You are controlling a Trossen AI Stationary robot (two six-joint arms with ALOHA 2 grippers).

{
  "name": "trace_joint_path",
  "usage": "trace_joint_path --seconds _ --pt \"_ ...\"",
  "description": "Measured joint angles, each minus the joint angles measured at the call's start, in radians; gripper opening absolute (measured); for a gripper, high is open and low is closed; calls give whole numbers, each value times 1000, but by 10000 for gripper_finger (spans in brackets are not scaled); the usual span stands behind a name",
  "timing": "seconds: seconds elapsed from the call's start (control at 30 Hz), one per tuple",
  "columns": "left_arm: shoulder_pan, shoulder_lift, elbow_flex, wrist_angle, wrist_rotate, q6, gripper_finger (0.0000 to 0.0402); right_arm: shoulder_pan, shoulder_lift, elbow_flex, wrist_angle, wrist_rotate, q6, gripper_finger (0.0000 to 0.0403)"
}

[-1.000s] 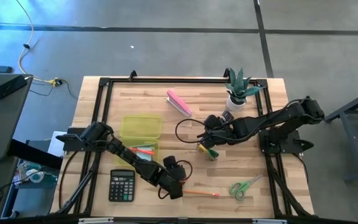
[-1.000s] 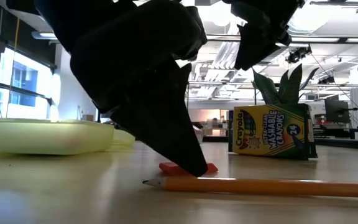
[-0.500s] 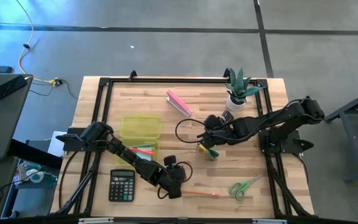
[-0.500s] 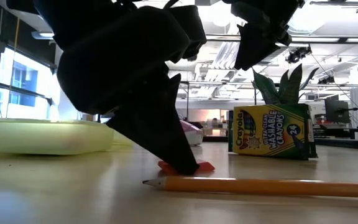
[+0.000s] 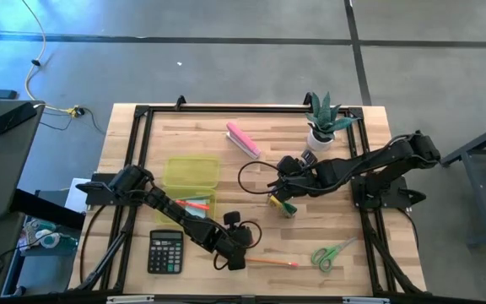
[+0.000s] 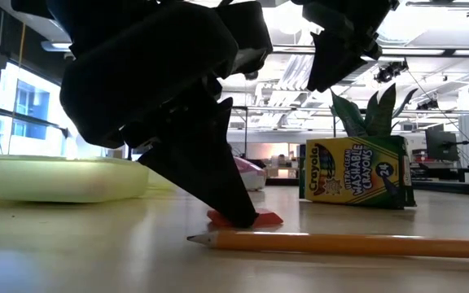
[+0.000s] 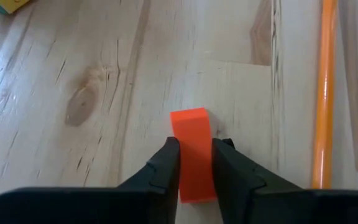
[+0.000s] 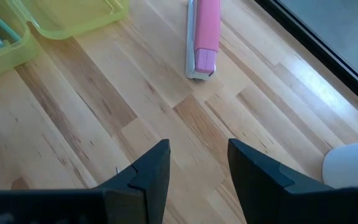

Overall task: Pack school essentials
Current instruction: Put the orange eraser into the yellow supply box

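Eraser [image 7: 191,153], small and red, lies flat on the wooden table [image 7: 73,68] with the left gripper [image 7: 195,163] clamped on it, one dark finger pressed to each long side. Only the near end sits between the fingertips; the far end juts forward past them, so the block could pivot or squirt out on the lift. Just beside the gripper, to one side, runs the orange pencil [image 7: 324,93], which a sideways drag might roll away. Well beyond, the right gripper [image 8: 197,163] hangs with fingers apart near the crayon box [image 6: 353,172].
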Motion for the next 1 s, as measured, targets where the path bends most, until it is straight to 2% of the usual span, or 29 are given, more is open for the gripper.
trace_joint_path --seconds 0.5,0.73,1.0 --pt "3 -62 -9 -56 15 26 70 0 0 0 0 0 10 153" --pt "2 -90 -9 -182 -39 3 68 0 0 0 -1 0 8 153" --pt "2 -91 -7 -203 -47 -2 66 0 0 0 0 0 8 153"
